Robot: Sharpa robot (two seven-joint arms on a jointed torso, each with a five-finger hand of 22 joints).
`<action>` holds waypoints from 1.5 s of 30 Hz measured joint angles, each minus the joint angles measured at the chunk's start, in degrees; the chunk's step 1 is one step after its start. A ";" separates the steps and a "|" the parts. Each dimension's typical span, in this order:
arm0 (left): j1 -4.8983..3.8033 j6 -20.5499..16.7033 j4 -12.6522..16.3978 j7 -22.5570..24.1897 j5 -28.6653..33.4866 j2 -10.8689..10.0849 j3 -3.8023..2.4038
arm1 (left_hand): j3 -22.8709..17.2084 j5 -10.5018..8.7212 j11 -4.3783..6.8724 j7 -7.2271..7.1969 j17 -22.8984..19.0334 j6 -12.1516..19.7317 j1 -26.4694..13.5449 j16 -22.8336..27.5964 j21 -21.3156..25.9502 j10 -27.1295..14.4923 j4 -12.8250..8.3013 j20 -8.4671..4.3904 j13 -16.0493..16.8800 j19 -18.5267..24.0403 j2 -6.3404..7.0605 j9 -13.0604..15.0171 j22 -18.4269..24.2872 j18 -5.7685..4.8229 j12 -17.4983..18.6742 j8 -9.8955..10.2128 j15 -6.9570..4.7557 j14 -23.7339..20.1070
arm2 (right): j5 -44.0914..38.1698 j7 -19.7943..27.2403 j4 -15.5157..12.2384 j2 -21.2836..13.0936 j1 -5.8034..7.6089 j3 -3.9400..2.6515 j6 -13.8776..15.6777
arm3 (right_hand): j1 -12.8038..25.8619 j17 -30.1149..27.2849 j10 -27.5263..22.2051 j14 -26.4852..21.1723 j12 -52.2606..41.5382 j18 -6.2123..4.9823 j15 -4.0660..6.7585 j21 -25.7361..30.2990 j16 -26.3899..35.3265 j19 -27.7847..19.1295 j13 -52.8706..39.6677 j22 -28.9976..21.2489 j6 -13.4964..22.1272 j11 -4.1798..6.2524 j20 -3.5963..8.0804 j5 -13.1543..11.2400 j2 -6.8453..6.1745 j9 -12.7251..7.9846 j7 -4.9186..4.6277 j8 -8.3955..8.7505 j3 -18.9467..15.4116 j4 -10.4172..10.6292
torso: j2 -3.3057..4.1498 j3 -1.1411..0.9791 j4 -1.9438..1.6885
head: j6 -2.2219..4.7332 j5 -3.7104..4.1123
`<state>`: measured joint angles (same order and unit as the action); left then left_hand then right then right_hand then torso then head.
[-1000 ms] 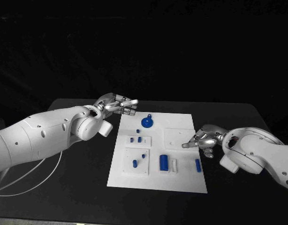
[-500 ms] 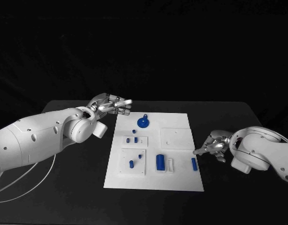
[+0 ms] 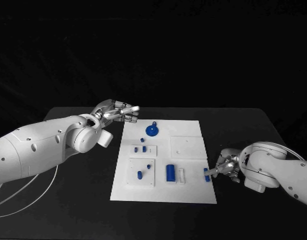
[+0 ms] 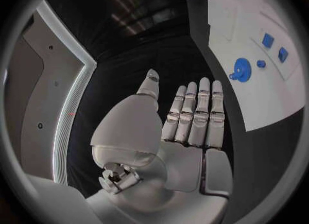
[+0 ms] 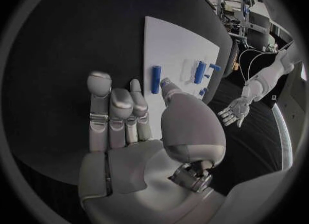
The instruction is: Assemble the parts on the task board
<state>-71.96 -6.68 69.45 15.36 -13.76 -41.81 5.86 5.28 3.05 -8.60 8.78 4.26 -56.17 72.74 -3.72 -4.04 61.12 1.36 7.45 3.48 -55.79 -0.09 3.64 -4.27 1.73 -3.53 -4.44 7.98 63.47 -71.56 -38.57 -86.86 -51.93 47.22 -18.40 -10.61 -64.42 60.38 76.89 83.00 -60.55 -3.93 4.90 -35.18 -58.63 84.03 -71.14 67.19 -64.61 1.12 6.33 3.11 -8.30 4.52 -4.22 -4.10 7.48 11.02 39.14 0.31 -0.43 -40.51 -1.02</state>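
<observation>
Right hand [image 3: 224, 167], head view: it sits at the right edge of the task board [image 3: 189, 195], fingertips by a slim blue rod [image 3: 206, 174] that lies near that edge; whether they touch the rod cannot be told. Left hand [image 3: 116, 111] hovers off the board's far left corner, fingers apart, nothing in it. On the board lie a round blue piece with a small loop [image 3: 153, 130] at the far end, a larger blue cylinder [image 3: 171, 173] nearer, and several small blue parts on raised white blocks. Left wrist view — the left hand [image 4: 190, 118] is flat and empty above the black table [image 4: 148, 49], beside the board [image 4: 257, 105]. Right wrist view — the right hand [image 5: 125, 118] has its fingers bent, holding nothing, the rod [image 5: 156, 79] just beyond its fingertips [image 5: 100, 80].
</observation>
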 measured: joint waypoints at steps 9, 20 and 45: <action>0.01 0.05 -0.11 0.00 0.02 -0.02 0.00 | 0.00 0.00 0.00 0.00 0.00 0.00 0.00 0.00 0.00 0.00 0.00 0.00 0.00 0.00 0.00 0.00 0.00 0.00 0.00 0.00 0.00 0.00 | -0.91 -0.24 0.17 1.31 -0.47 -0.01 1.18 | 0.92 0.44 0.01 0.00 0.00 0.00 0.00 0.00 0.00 0.00 0.00 0.00 -0.02 -0.01 0.00 0.00 -0.27 10.31 -0.04 0.00 -2.48 2.26 | 0.00 0.06 -0.01 | -0.15 0.09; 0.01 0.14 -0.44 -0.11 0.05 0.03 0.01 | 0.00 0.00 0.00 0.00 -0.01 0.00 0.00 0.00 0.00 0.00 0.00 0.00 -0.01 0.00 0.00 0.00 0.00 0.00 0.00 0.00 0.00 0.00 | -2.20 -0.66 0.79 2.58 -0.72 0.64 2.08 | -2.45 0.62 0.00 -0.03 0.00 0.00 -0.02 0.00 0.24 0.00 -0.07 0.00 -0.13 0.00 0.00 0.00 1.97 36.23 0.15 0.25 2.04 -3.90 | 0.01 0.10 -0.03 | -0.08 -0.05; 0.09 0.38 -0.51 -0.53 0.07 -0.02 0.03 | 0.00 0.00 -0.07 0.00 -0.02 0.00 0.00 0.00 0.00 -0.38 0.00 0.00 -0.02 0.00 0.00 0.00 0.00 0.00 0.00 0.00 0.00 0.00 | -1.13 0.07 0.63 2.08 -0.84 1.26 4.77 | -0.25 0.21 0.20 0.08 -0.71 0.07 -0.14 -0.78 0.50 0.00 0.00 0.44 -4.12 0.43 0.00 3.51 8.33 36.77 1.23 0.24 10.06 -18.63 | -0.02 0.00 -0.01 | -0.23 -0.14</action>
<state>-71.88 -6.30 68.94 14.83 -13.69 -41.84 5.89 5.28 3.05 -8.67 8.78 4.24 -56.17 72.74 -3.72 -4.04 60.75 1.36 7.46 3.46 -55.79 -0.09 3.64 -4.27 1.73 -3.54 -4.44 7.98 63.47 -72.68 -38.50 -86.23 -49.85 46.38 -17.13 -5.84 -64.67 60.59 77.09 83.08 -61.26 -3.86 4.76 -35.96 -58.13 84.03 -71.13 67.63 -68.73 1.55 6.33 6.61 0.03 41.29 -2.99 -3.85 17.53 -7.61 39.12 0.31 -0.43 -40.73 -1.16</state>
